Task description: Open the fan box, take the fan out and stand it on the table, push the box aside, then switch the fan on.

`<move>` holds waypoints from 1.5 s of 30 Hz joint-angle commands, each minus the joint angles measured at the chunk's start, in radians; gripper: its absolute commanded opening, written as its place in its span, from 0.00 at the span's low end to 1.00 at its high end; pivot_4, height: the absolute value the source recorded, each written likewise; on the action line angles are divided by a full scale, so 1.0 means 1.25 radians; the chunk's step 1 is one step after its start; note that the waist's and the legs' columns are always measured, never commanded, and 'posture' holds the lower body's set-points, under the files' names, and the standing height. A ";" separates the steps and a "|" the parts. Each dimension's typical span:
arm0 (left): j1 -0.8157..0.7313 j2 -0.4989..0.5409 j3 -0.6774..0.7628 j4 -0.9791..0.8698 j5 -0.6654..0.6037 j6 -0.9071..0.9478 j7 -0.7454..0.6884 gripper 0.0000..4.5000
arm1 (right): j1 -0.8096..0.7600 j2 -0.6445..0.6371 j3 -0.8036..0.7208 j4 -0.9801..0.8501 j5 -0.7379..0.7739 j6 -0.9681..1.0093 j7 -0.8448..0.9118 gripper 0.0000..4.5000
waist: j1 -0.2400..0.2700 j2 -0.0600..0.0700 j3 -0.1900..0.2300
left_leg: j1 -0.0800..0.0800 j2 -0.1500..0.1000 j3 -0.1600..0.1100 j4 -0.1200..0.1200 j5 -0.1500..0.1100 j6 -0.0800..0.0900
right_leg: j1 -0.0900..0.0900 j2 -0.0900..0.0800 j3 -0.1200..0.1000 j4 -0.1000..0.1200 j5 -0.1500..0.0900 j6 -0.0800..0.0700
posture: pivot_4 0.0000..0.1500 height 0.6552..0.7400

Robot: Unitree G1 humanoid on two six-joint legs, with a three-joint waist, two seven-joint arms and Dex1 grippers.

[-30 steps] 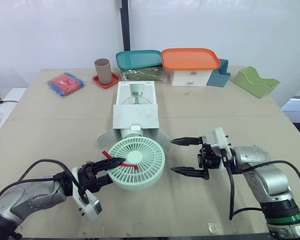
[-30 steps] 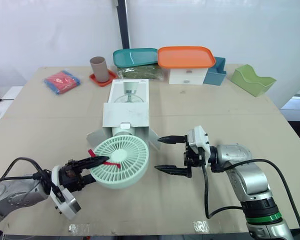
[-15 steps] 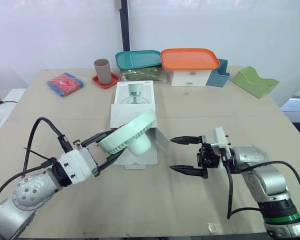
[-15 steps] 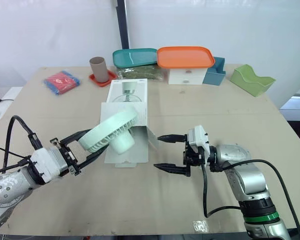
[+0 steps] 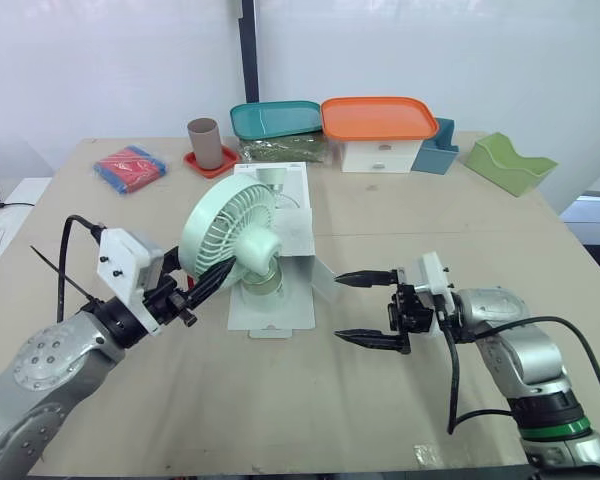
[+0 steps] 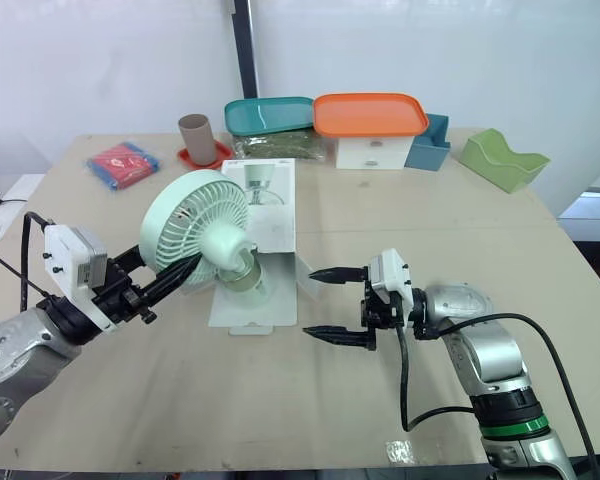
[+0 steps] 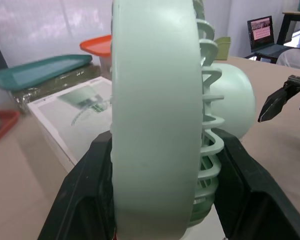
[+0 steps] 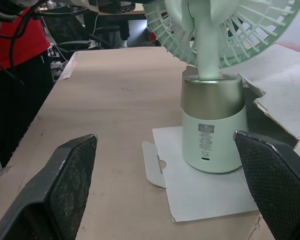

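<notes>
head view: left gripper clamps the fan by its head, steadying its base on the box flap; right gripper gapes empty beside it; left wrist: fingers pinch the grille; right wrist: spread fingers face the base, likely ready for the switch

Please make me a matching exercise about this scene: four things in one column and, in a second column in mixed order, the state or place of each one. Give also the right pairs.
Things:
1. fan
2. right gripper
3. fan box
4. brown cup

States or places:
a. open and empty, above the table
b. stands on a red saucer at the far side
c. upright, its head clamped in the left gripper
d. lies flat with its flaps open

Pairs: 1-c, 2-a, 3-d, 4-b
</notes>
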 commanded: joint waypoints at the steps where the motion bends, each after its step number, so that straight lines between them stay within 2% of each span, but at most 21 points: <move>1: -0.003 0.001 0.071 -0.022 -0.054 0.033 -0.015 0.43 | -0.030 0.014 0.005 -0.004 0.001 -0.013 -0.002 1.00 | 0.000 0.000 0.000 | 0.000 0.000 0.000 0.000 0.000 0.000 | 0.000 0.000 0.000 0.000 0.000 0.000 | 1.00 1.00; 4: 0.011 -0.024 0.140 -0.015 -0.071 0.035 0.004 0.43 | -0.049 0.033 -0.001 0.011 0.006 -0.002 -0.020 1.00 | 0.000 0.000 0.000 | 0.000 0.000 0.000 0.000 0.000 0.000 | 0.000 0.000 0.000 0.000 0.000 0.000 | 1.00 1.00; 9: 0.091 -0.071 0.215 -0.106 -0.101 0.041 0.065 0.43 | -0.077 0.058 -0.013 0.032 0.024 0.027 -0.048 1.00 | 0.000 -0.001 0.001 | -0.001 0.000 0.000 0.000 0.000 -0.001 | -0.001 0.000 0.001 0.000 0.000 -0.001 | 1.00 1.00; 14: 0.130 -0.113 0.281 -0.156 -0.091 0.041 0.183 0.43 | -0.082 0.064 -0.007 0.047 0.013 0.021 -0.050 1.00 | 0.001 -0.003 0.002 | -0.001 0.000 0.000 0.000 0.000 -0.001 | -0.001 0.000 0.001 0.000 0.000 -0.001 | 1.00 1.00; 22: 0.190 -0.184 0.341 -0.188 -0.090 0.050 0.361 0.43 | -0.107 0.083 0.022 0.078 -0.005 0.007 -0.029 1.00 | 0.001 -0.003 0.002 | -0.001 0.000 0.001 0.000 0.000 -0.001 | -0.001 0.001 0.002 0.000 0.000 -0.001 | 1.00 1.00; 28: 0.192 -0.195 0.348 -0.162 -0.106 0.057 0.406 0.43 | -0.133 0.099 0.036 0.102 -0.017 -0.002 -0.013 1.00 | 0.001 -0.004 0.002 | -0.001 0.000 0.001 0.000 0.000 -0.001 | -0.001 0.001 0.002 0.000 0.000 -0.001 | 1.00 1.00; 39: 0.193 -0.089 0.436 -0.042 -0.209 0.113 0.328 0.43 | -0.119 0.103 0.043 0.107 -0.030 -0.030 -0.003 1.00 | 0.001 -0.004 0.002 | -0.001 0.000 0.001 0.000 0.000 -0.002 | -0.001 0.001 0.002 -0.001 0.000 -0.001 | 1.00 1.00; 45: 0.169 -0.060 0.439 0.018 -0.191 0.132 0.284 0.43 | -0.115 0.106 0.040 0.110 -0.036 -0.039 -0.012 1.00 | 0.001 -0.004 0.002 | -0.001 0.000 0.001 0.000 -0.001 -0.002 | -0.001 0.001 0.002 0.000 0.000 -0.001 | 1.00 1.00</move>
